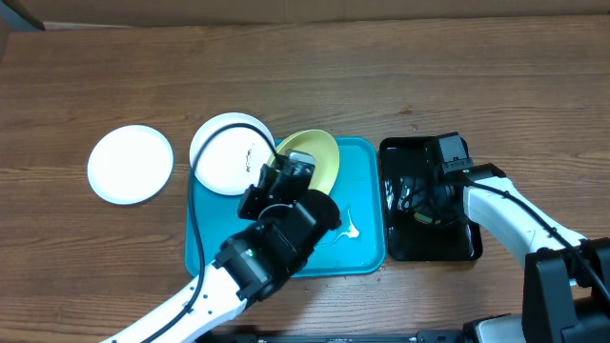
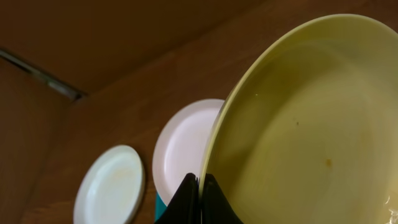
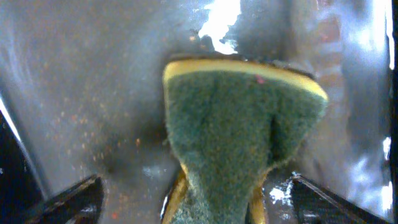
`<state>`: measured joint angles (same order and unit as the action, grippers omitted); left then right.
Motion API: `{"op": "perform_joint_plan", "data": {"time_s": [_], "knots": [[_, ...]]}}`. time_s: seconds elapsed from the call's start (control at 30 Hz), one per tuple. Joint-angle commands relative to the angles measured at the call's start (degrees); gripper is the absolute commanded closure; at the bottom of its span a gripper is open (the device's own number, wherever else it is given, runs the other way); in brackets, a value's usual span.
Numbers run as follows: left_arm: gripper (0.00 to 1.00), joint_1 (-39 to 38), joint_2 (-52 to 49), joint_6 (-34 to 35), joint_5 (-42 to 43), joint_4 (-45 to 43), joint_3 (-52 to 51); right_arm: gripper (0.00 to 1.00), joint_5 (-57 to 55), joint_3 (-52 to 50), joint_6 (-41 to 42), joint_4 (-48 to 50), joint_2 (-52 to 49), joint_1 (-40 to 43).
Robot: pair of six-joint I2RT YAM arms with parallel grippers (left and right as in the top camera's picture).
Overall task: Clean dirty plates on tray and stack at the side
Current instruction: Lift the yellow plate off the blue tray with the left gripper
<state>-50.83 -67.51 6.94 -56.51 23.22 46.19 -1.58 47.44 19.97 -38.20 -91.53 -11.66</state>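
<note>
Three plates are counted: two white, namely the left white plate [image 1: 131, 164] and the middle white plate [image 1: 229, 152], and one yellow-green plate [image 1: 319, 157]. Two trays are seen, one blue tray [image 1: 367, 257] and one black tray [image 1: 396, 243]. One sponge [image 3: 242, 124] is found, green on its face with a yellow layer. Two arms are counted, the left arm [image 1: 219, 286] and the right arm [image 1: 505, 214], and with them two grippers, the left gripper [image 2: 200, 186] and the right gripper [image 3: 196, 180]. One white smear [image 1: 351, 229] is noted on the blue tray. One table [image 1: 95, 76] is counted.
</note>
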Motion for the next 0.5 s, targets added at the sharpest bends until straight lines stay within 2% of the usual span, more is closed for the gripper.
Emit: {"op": "perform_joint_plan", "data": {"time_s": [0.0,0.2,0.3,0.47], "knots": [[0.96,-4.2,1.0,-9.3,-13.7,-3.8,1.6,0.0,0.7,-0.2,-0.5,0.3,1.6,0.1],[0.96,-10.1,1.0,-24.2,-21.6,-14.0,1.6,0.0,0.7,-0.2,-0.5,0.5,1.6,0.1],[0.96,-11.5,1.0,-29.4,-22.8,-18.1,1.6,0.0,0.7,-0.2,-0.5,0.5,1.6,0.1],[0.96,-12.6,1.0,-34.2,-24.0,-22.3,1.6,0.0,0.7,-0.2,-0.5,0.5,1.6,0.1]]}}
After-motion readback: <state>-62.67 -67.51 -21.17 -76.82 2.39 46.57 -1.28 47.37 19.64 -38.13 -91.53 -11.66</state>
